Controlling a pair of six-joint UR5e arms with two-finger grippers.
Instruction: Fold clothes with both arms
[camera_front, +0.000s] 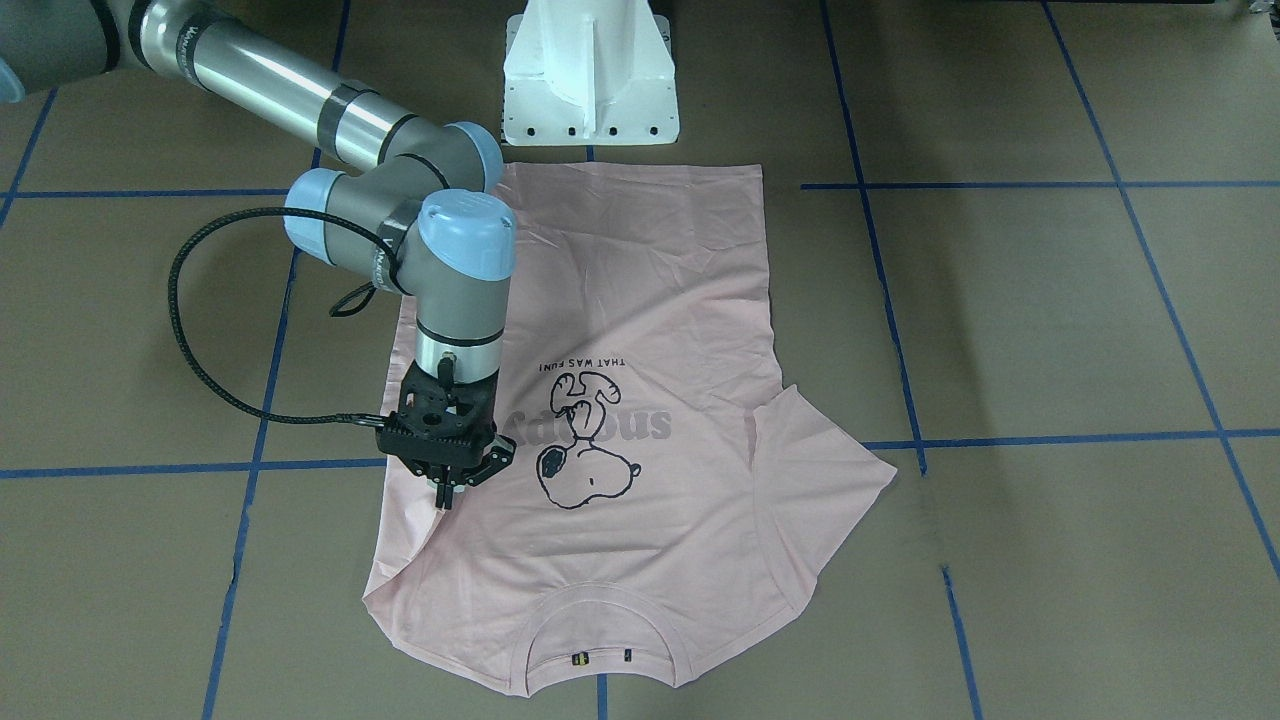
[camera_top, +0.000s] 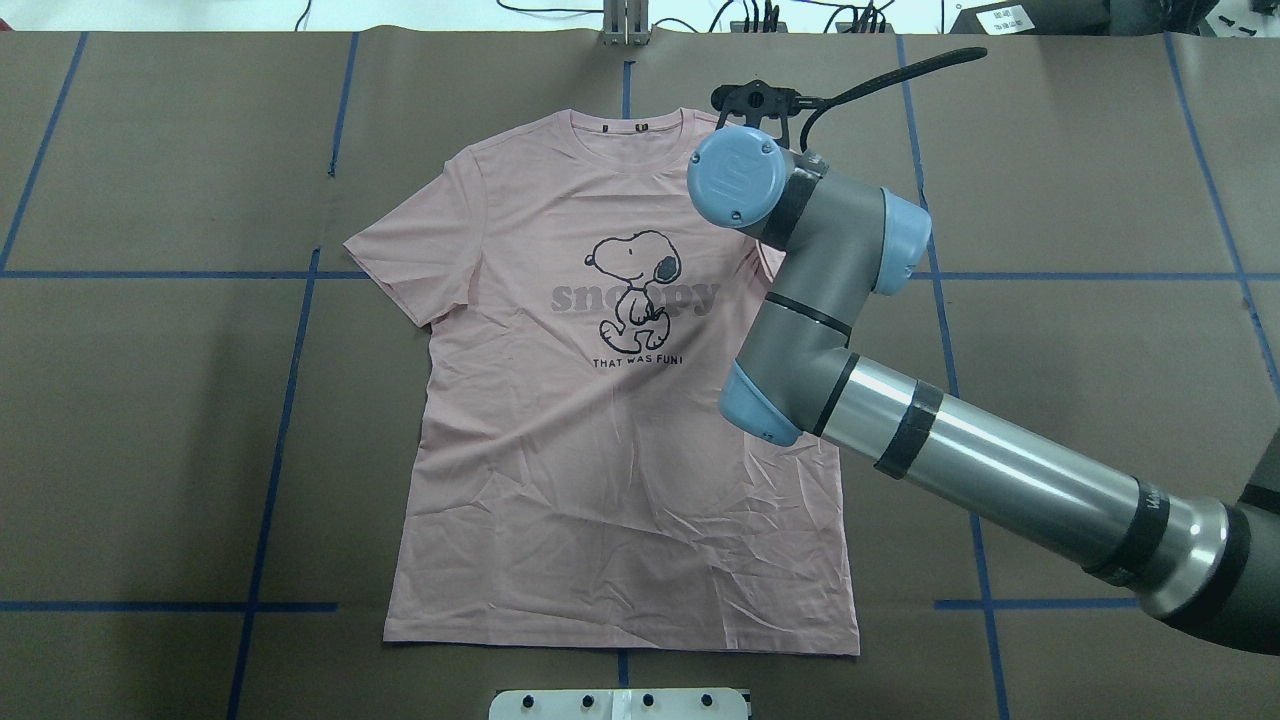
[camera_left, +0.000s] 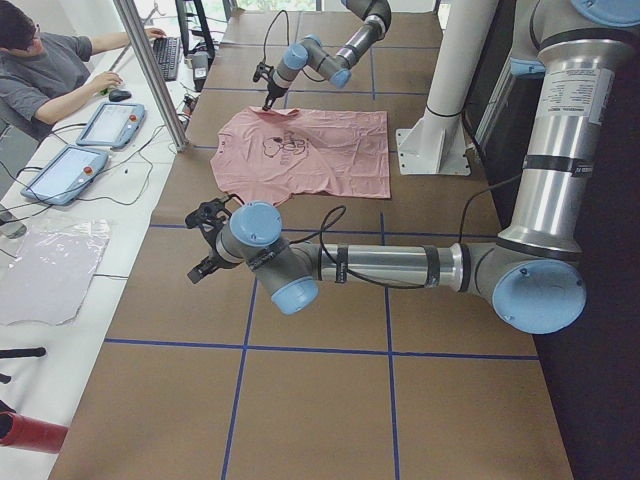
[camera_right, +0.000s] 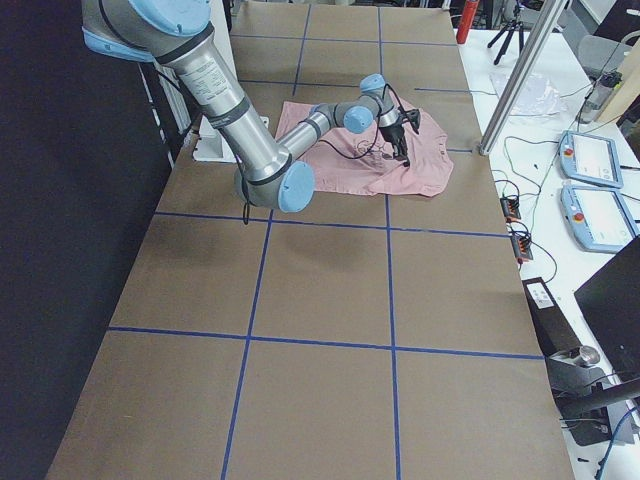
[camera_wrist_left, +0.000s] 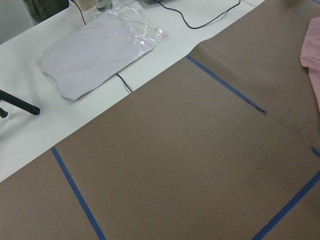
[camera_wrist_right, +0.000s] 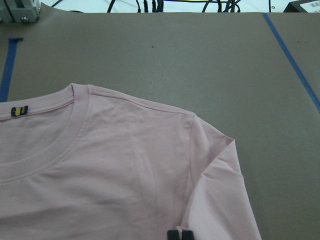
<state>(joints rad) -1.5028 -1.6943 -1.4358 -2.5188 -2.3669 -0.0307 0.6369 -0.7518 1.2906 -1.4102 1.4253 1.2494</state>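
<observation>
The pale pink T-shirt (camera_front: 640, 300) lies flat, front up, with the dog print and lettering showing, collar toward the far table edge (camera_top: 600, 480). My right gripper (camera_front: 447, 492) stands fingers-down on the shirt's shoulder area on my right side. Its fingertips are pressed together on the folded-in sleeve in the right wrist view (camera_wrist_right: 180, 235). That sleeve is hidden under the arm in the overhead view. The other sleeve (camera_front: 820, 460) lies spread out. My left gripper (camera_left: 205, 250) hovers over bare table off the shirt's left; I cannot tell if it is open or shut.
The white pedestal base (camera_front: 590, 80) stands at the shirt's hem. A clear plastic bag with white cloth (camera_wrist_left: 100, 50) lies on the white bench past the table edge. An operator (camera_left: 50, 70) sits there with tablets. Blue tape lines cross the brown table.
</observation>
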